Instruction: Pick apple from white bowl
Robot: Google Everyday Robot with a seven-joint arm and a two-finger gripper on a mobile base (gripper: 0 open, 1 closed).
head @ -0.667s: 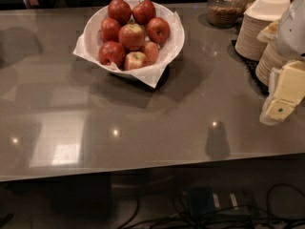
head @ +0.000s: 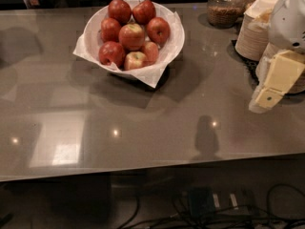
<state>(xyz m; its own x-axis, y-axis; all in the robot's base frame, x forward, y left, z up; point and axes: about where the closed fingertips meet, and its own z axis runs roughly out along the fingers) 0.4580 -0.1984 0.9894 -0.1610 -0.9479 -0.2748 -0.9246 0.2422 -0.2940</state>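
The white bowl (head: pixel 175 42), lined with white paper whose corners hang over the rim, stands at the back middle-left of the grey table (head: pixel 157 123). It holds several red apples. The apple (head: pixel 132 36), largish with a pale yellow-orange blush on top, sits in the middle of the pile. A smaller apple with a yellow-green patch (head: pixel 135 60) lies at the front of the bowl. My gripper (head: pixel 272 85), cream-coloured, hangs at the right edge of the view, well to the right of the bowl and apart from it, over the table.
Stacks of white plates (head: pixel 255 30) stand at the back right, just behind the gripper, on a dark mat. A glass jar (head: pixel 225 6) with brown contents is behind them. The table's front edge runs across the lower view, with cables (head: pixel 205 206) on the floor below.
My gripper has shifted slightly to the left, toward the table's middle. The bowl and the apples have not moved.
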